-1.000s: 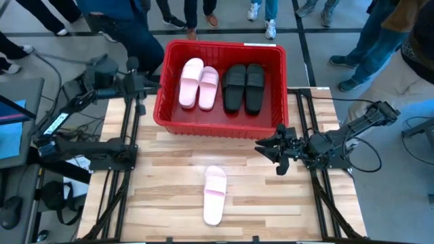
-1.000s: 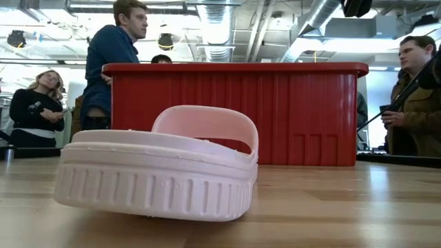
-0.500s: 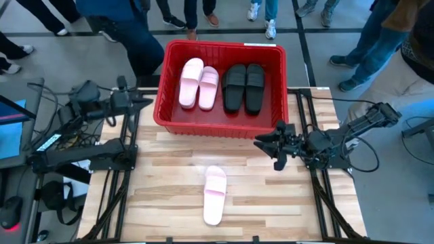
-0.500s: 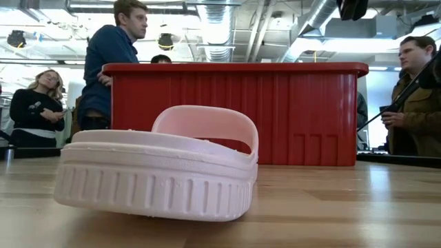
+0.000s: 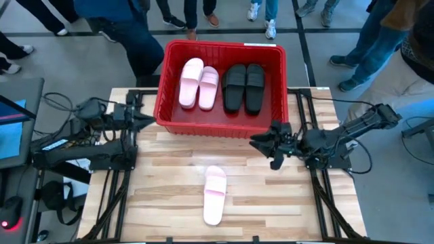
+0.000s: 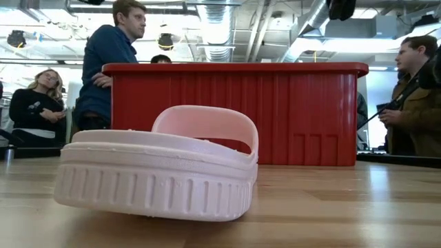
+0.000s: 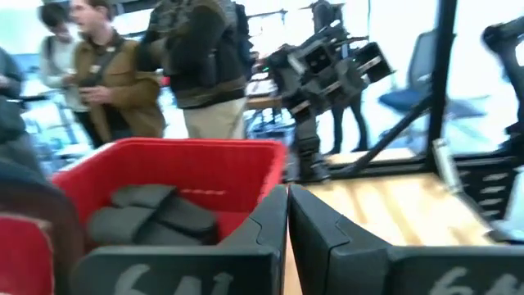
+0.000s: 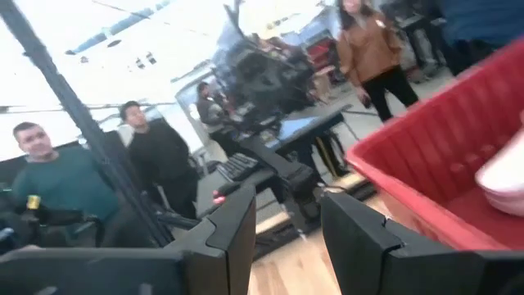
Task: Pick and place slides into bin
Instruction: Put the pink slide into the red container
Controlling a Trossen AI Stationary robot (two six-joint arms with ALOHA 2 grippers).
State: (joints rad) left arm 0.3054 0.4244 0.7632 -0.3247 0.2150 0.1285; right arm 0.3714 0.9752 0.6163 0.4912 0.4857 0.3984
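- One pale pink foam slide (image 5: 215, 194) lies alone near the table's front edge; four more sit in the big red plastic bin (image 5: 165, 102) at the back edge.
- Right gripper (image 5: 263, 146), fingers spread and empty, hovers near the bin's front right corner: I'd come down over the strap.
- Left gripper (image 5: 147, 116) is clenched shut by the left edge, holding nothing.

Pale wood-plank counter (image 5: 169, 183) stands on a grey floor (image 5: 325, 34). Exposed silver ducts (image 6: 220, 27) run across the ceiling. Several people (image 6: 103, 69) stand behind the counter. Bright daylight shows in the room beyond.
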